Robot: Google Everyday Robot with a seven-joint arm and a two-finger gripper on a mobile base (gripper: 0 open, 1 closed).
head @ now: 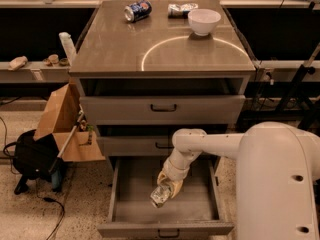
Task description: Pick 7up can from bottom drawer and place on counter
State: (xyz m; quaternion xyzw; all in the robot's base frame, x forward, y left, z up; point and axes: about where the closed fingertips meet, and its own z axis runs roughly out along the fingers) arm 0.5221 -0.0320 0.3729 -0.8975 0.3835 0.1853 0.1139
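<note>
Clamping the 7up can (pixel 160 197) in the gripper (pixel 167 191), closed tight around it, over the middle of the open bottom drawer (pixel 131 204); tilted, and seemingly clear of that drawer's floor. Probably mid-lift. Could knock the can or wrist against the middle drawer front (pixel 130 145), directly above the bottom drawer's back, if raised straight up; safer to draw out past the bottom drawer's front edge first. Could also slip, given a slanted hold on a smooth can. Well above the bottom drawer, the counter (pixel 115 49), not yet reached.
</note>
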